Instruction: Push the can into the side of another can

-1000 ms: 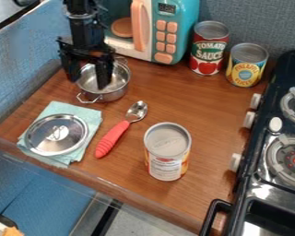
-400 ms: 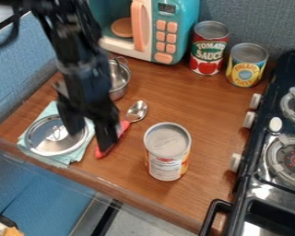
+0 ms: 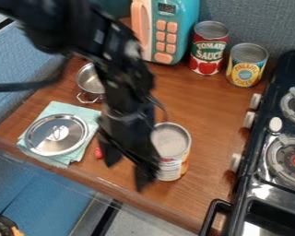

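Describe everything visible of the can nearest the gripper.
The can stands upright on the wood-look counter, a cylinder with a closed, gray, metallic-looking top and a label, white in front, orange-yellow on the stove side. The gripper hides part of its other side; I cannot tell whether they touch.

Spreads as worktop point(image 3: 199, 106), bearing microwave point(image 3: 169, 34) at twelve o'clock, red can point(image 3: 208, 50) at one, yellow can point(image 3: 246, 69) at two, silver-topped can point(image 3: 171, 140) at five, spoon point(image 3: 99, 153) at eight, cloth point(image 3: 62, 108) at nine, pot point(image 3: 90, 82) at eleven.

Lid point(image 3: 45, 134) on cloth point(image 3: 67, 109), pot point(image 3: 90, 80) behind, front can point(image 3: 176, 143) between cloth and stove point(image 3: 285, 123).
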### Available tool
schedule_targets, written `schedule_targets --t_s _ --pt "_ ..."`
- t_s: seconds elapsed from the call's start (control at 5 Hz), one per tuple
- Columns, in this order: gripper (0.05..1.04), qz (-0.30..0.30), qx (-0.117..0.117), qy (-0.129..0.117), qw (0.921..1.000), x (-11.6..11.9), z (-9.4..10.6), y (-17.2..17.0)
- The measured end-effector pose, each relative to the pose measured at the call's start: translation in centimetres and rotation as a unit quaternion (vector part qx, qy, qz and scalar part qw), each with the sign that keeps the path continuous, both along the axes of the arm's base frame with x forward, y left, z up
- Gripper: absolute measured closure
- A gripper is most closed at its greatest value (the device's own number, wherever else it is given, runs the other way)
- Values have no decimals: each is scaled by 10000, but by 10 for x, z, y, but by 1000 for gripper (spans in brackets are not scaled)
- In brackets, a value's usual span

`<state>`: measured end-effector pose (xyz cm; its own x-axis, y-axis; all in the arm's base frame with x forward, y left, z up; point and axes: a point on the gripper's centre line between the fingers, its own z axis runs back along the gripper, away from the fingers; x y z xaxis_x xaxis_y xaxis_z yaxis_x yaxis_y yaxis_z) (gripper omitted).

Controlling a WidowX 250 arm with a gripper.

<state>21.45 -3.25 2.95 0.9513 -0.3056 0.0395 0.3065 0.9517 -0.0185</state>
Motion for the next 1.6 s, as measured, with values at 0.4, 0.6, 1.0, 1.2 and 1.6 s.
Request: schedule_targets --t_s 0.4,0.6,1.0,1.2,1.6 --pt "84 537 251 69 9982 50 -21 -10" --pt "83 910 267 4 9955 82 -21 -4" --pt "84 1674 216 -125 9856 148 -16 17" --pt "84 1825 168 -158 9829 177 -18 21" --pt "84 1649 117 -201 9860 207 -18 21"
